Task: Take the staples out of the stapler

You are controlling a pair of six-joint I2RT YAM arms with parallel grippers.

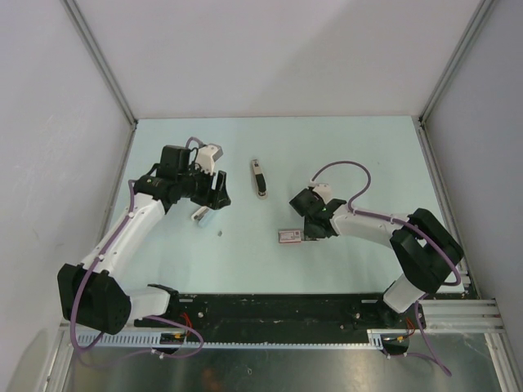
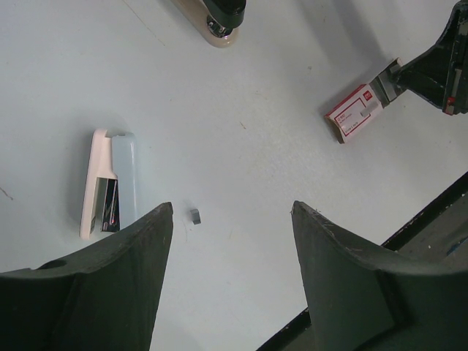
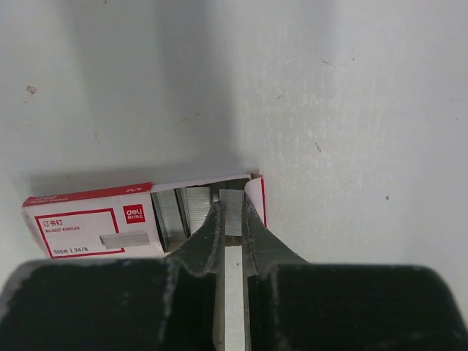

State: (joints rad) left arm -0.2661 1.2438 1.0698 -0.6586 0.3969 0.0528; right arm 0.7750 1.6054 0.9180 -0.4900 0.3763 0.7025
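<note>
A small pink and blue-grey stapler lies on the table, its dark inside showing; it also shows in the top view. A tiny grey clump of staples lies just right of it, also in the top view. My left gripper is open and empty above the table, with the clump near its left finger; in the top view it hovers over the stapler. My right gripper reaches into the open end of a red-and-white staple box, shut on a silvery staple strip.
A second, dark and beige stapler lies at the table's middle, seen in the left wrist view too. The staple box lies right of centre. The black base rail runs along the near edge.
</note>
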